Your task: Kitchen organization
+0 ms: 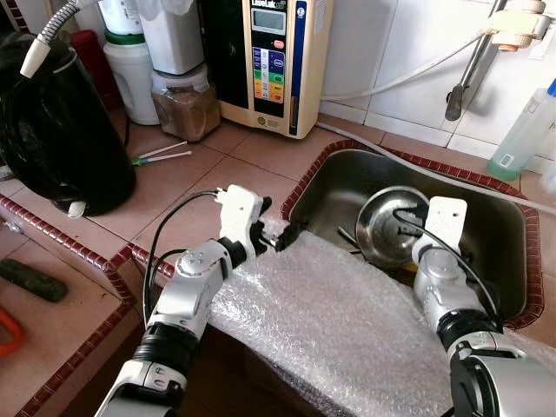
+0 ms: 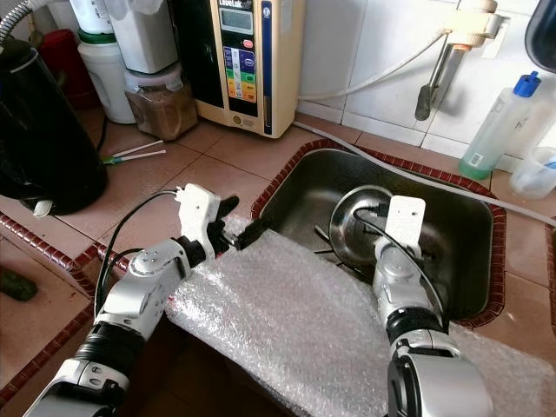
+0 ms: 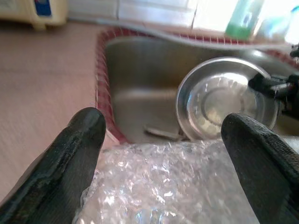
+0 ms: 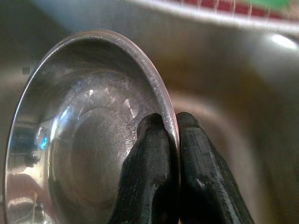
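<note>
Steel bowl (image 1: 388,224) sits tilted on edge inside sink (image 1: 504,261), rim pinched by right tool. L to R: black kettle (image 1: 52,130) on tiled table (image 1: 174,187), water unit (image 1: 269,61) at back wall. Left tool (image 1: 282,236) spread wide, over edge of bubble wrap (image 1: 339,321) at sink's near-left corner, fingers (image 3: 79,154) apart. Right tool (image 4: 170,140) clamped on bowl rim, one finger inside, one outside. Green bottle (image 2: 495,130) behind sink.

Head stereo pair looks forward and down onto the sink (image 1: 486,287). Left wrist camera faces it from just outside; right wrist sits close inside. All share the sink.
</note>
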Motion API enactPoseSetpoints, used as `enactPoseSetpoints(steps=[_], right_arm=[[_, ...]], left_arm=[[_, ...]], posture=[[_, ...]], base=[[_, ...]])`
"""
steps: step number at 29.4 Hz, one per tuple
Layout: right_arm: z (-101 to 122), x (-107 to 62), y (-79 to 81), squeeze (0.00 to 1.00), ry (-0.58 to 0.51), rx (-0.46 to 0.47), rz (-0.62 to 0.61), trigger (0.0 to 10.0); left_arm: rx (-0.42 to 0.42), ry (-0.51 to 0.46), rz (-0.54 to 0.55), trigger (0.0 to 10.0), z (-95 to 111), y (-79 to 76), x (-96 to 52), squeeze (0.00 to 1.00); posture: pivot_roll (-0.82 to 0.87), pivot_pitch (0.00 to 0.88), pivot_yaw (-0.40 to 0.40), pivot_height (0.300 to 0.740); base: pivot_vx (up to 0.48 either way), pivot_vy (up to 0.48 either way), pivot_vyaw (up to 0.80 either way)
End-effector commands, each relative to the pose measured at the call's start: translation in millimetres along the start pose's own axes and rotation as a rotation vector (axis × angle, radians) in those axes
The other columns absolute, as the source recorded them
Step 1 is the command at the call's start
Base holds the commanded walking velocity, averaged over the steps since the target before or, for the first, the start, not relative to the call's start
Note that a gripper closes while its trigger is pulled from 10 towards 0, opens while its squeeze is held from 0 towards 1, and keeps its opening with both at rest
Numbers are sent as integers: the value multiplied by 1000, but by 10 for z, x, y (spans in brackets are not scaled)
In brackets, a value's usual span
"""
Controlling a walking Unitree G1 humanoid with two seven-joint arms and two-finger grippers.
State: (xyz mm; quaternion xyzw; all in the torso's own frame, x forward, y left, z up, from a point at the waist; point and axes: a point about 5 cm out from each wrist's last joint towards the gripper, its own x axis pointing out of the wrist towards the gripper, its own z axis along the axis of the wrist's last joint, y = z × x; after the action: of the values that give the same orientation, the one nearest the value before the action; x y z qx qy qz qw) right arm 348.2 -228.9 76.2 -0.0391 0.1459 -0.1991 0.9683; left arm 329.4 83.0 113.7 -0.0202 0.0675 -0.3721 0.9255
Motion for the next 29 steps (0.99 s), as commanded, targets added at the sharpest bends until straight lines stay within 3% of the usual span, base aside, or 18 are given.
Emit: enactPoseSetpoints(steps=[1,2,14,29], right_arm=[[-35,3,-38,690,23,9,-22,8157],[-45,1,-35,1000,27,9,-20,10000],[-83,-5,-12,1000,52,15,3,10000],[-115,-20,35,1000,64,26,38,10000]], left_arm=[[22,33,-27,10000,-30,-28,-5,1000],[22,32,-18,10000,-29,-18,-4,1000],[52,-3,10,10000,123,26,34,1000],[74,2,12,10000,146,40,44,1000]], posture=[[74,0,17,740],[73,0,20,740],[77,0,18,740],[78,0,16,740]], base=[[0,0,0],[0,0,0],[0,0,0],[0,0,0]])
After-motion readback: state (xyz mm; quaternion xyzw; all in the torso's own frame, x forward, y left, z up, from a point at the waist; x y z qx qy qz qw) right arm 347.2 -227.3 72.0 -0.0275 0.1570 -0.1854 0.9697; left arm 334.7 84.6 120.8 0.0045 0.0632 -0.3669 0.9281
